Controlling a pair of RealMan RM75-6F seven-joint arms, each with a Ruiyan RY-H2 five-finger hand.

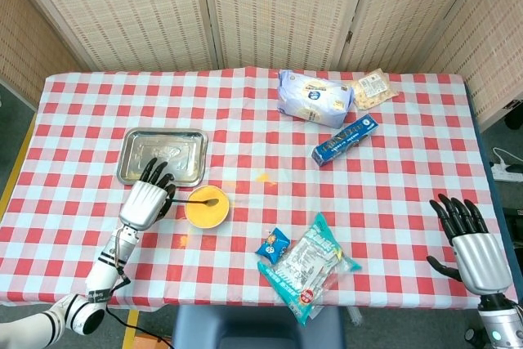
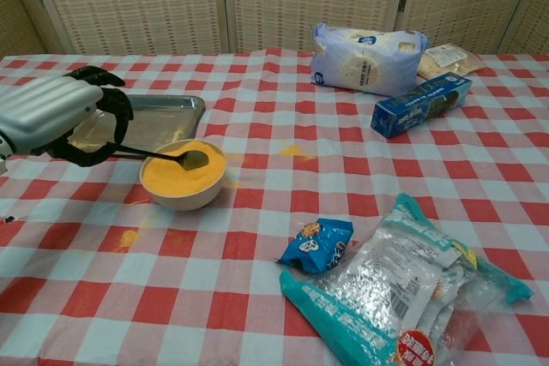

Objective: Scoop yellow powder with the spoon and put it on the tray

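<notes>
The table (image 1: 245,112), under a red-and-white checked cloth, carried the work on the left hand's side. The metal tray (image 1: 162,155) (image 2: 163,111) lay just beyond the left hand (image 1: 142,203) (image 2: 51,114), partly behind it in the chest view. The bowl of yellow powder (image 1: 206,208) (image 2: 183,175) stood just beside that hand, toward the table's middle, close to the tray's near edge.

The left hand gripped the handle of the spoon (image 1: 198,201) (image 2: 176,158), fingers curled around it — the handle ran almost level from the hand, and the spoon's bowl rested on the surface of the powder. Whether it carried powder could not be told.

Farther off from the left hand, toward the right hand (image 1: 471,246), lay a clear packet with teal edges (image 1: 313,267) (image 2: 412,289) and, touching it, a small blue snack packet (image 1: 273,243) (image 2: 317,243). Beyond them were a pale blue bag (image 1: 313,97) (image 2: 367,58), a long blue box (image 1: 344,139) (image 2: 421,105) and a tan packet (image 1: 374,88) (image 2: 448,58). A smear of yellow powder (image 1: 261,176) (image 2: 292,151) marked the cloth past the bowl.

The right hand — seen only in the head view — hung at the table's near right corner, well apart from everything, fingers straight and spread, holding nothing.
</notes>
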